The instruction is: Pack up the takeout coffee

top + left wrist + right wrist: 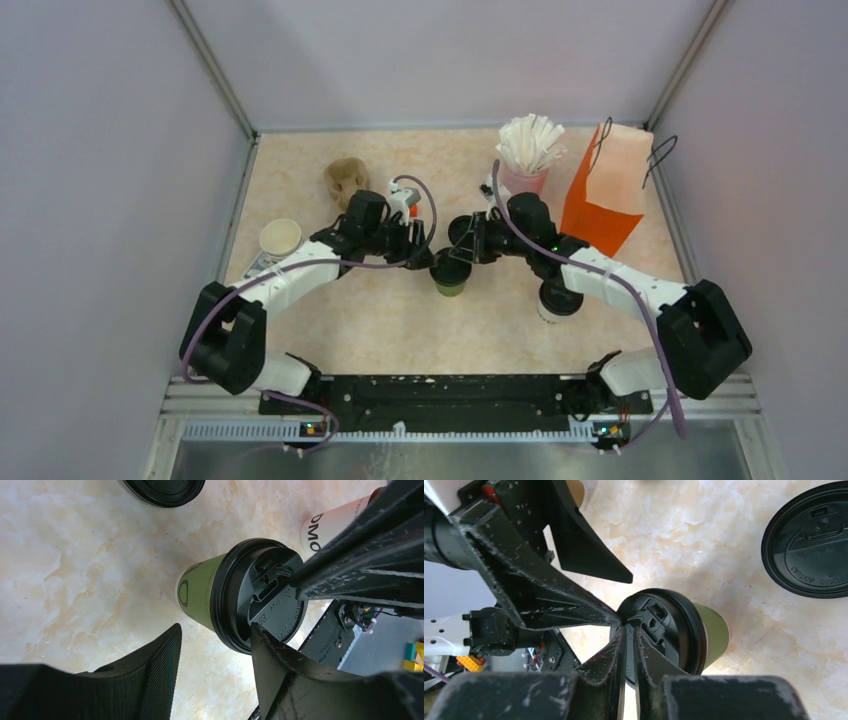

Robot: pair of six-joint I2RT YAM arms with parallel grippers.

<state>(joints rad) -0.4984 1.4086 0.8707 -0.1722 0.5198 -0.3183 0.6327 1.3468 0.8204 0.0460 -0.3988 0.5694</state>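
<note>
The takeout coffee (451, 277) is an olive-green paper cup with a black lid and stands upright at the table's middle. In the left wrist view the cup (197, 592) lies ahead of my open left gripper (215, 635). One finger (150, 675) is clear of the cup on its left. The other finger's tip (257, 630) touches the lid's rim. My right gripper (629, 630) is shut, with its tips pressed on top of the lid (674, 625). In the top view both grippers, left (428, 258) and right (463, 250), meet over the cup.
An orange paper bag (605, 190) stands at the back right beside a pink cup of white straws (527, 160). A second lidded white cup (557, 300) stands under my right arm. A loose black lid (809, 540) lies near. A lidless cream cup stands at the left.
</note>
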